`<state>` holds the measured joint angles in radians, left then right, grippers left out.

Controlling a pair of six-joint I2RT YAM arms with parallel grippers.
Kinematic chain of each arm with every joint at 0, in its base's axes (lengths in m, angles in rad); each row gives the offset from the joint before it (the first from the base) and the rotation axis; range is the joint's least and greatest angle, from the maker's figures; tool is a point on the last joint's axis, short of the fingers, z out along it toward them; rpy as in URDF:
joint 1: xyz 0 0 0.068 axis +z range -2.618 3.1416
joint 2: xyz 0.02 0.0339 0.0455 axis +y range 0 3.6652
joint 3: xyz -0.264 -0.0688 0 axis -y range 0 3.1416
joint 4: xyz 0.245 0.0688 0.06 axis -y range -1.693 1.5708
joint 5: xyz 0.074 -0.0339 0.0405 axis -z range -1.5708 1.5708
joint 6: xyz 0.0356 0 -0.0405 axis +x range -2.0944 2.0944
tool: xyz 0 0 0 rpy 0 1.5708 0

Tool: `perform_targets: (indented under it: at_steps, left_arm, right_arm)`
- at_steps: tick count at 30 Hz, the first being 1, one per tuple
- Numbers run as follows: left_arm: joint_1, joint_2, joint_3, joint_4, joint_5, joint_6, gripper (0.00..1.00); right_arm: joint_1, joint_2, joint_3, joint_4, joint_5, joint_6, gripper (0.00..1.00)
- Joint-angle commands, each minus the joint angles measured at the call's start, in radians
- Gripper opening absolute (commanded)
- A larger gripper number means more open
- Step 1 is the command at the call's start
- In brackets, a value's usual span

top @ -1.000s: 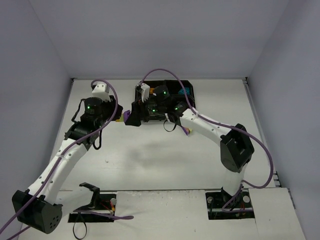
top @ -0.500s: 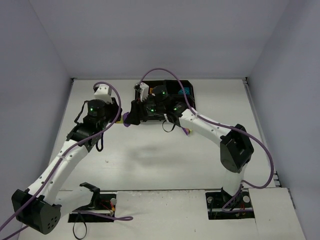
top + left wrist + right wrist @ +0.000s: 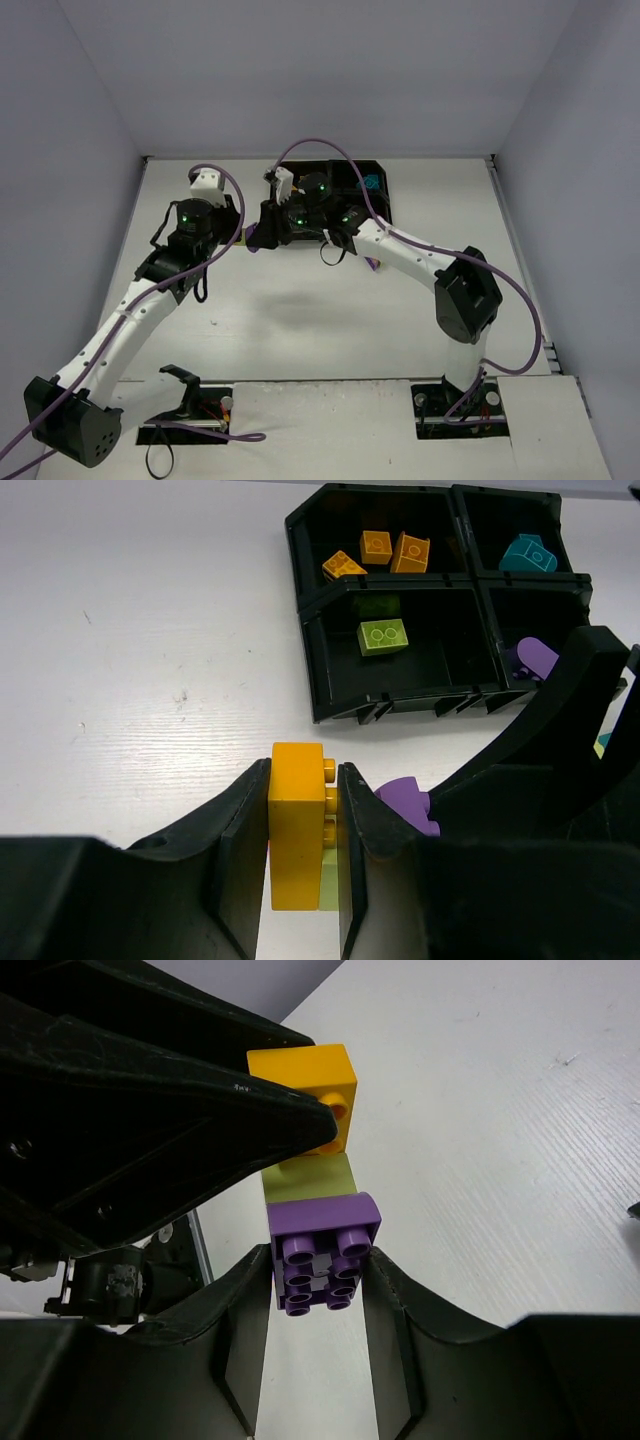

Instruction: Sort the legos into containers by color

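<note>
A stack of three joined legos hangs between my grippers left of the black tray: an orange brick, a yellow-green brick in the middle and a purple brick. My left gripper is shut on the orange brick. My right gripper is shut on the purple brick. In the top view the two grippers meet by the purple brick. The tray holds three orange bricks, a teal brick, a yellow-green brick and a purple brick, each colour in its own compartment.
A small purple brick lies on the white table under my right forearm. Grey walls enclose the table on three sides. The right arm's purple cable loops above the tray.
The right gripper has closed on the stack, which stayed in about the same place. The left wrist has moved a little right.
</note>
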<state>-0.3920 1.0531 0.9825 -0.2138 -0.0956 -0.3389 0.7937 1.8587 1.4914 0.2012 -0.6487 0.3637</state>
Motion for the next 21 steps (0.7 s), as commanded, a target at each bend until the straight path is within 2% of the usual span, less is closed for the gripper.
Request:
perform_targets:
  at_steps: [1, 2, 3, 21]
  left_arm:
    - [-0.008, -0.001, 0.01, 0.083, -0.023, 0.024, 0.15]
    - [-0.008, 0.002, 0.008, 0.082, -0.024, 0.028, 0.15]
    - [-0.008, 0.005, 0.008, 0.083, -0.032, 0.031, 0.15]
    - [-0.008, 0.059, -0.002, 0.091, -0.065, 0.058, 0.15]
  right_arm:
    - [0.004, -0.019, 0.04, 0.067, 0.007, -0.008, 0.07]
    - [0.006, -0.023, 0.033, 0.067, 0.009, -0.011, 0.0]
    - [0.004, -0.03, 0.02, 0.067, 0.014, -0.011, 0.0]
    - [-0.054, -0.118, -0.091, 0.069, 0.024, -0.014, 0.0]
